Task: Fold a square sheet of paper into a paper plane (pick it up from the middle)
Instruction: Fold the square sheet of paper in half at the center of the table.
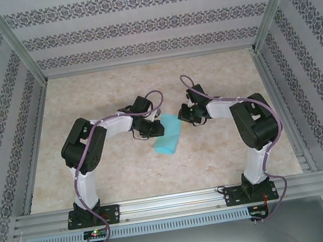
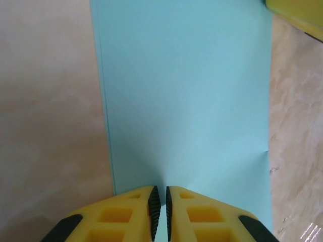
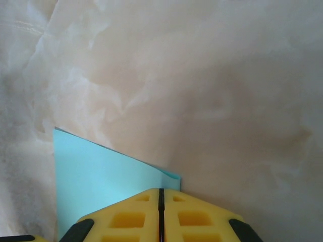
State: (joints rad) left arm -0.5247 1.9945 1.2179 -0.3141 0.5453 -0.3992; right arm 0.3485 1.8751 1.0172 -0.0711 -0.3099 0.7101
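The square sheet of paper (image 1: pixel 169 141) is turquoise and folded into a narrow rectangle near the table's middle, held between both arms. My left gripper (image 1: pixel 150 131) is at its left edge. In the left wrist view the left gripper (image 2: pixel 160 201) has its pads nearly together, with the sheet (image 2: pixel 186 91) running between them and stretching away. My right gripper (image 1: pixel 181 116) is at the sheet's far right corner. In the right wrist view the right gripper (image 3: pixel 161 194) is shut on that corner of the sheet (image 3: pixel 96 186), which curls slightly there.
The marbled beige table (image 1: pixel 215 71) lies under the sheet. Patterned walls and aluminium frame rails (image 1: pixel 161 204) bound it on all sides. A yellow finger of the right gripper (image 2: pixel 298 12) shows at the sheet's far corner in the left wrist view.
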